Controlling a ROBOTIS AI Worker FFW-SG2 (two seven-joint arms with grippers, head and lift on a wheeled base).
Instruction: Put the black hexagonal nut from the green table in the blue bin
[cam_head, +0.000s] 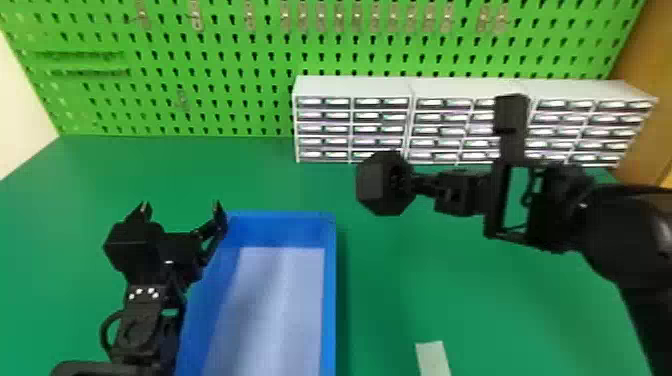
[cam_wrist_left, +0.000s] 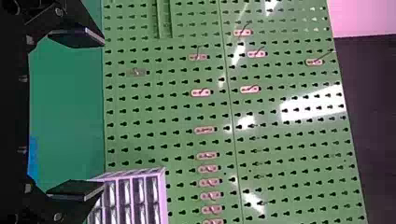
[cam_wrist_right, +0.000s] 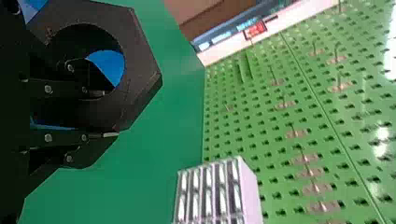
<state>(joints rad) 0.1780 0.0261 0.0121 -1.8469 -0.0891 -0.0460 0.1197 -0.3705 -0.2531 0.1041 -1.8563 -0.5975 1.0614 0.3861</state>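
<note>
Spreading its fingers wide, the left claw (cam_head: 181, 206) has the blue bin (cam_head: 329, 300) just to its right and seems to have no part in this step. Right of the bin, the right claw (cam_wrist_right: 105, 113) grips the black nut (cam_head: 372, 182) by its wall, one finger inside the hole. The carry looks in hand; next calls for swinging that claw left and back over the bin, lowering, then letting go. Count: one bin, one nut, one pale strip (cam_head: 433, 357) robot-side of the right claw, three drawer units (cam_head: 350, 86) behind it.
</note>
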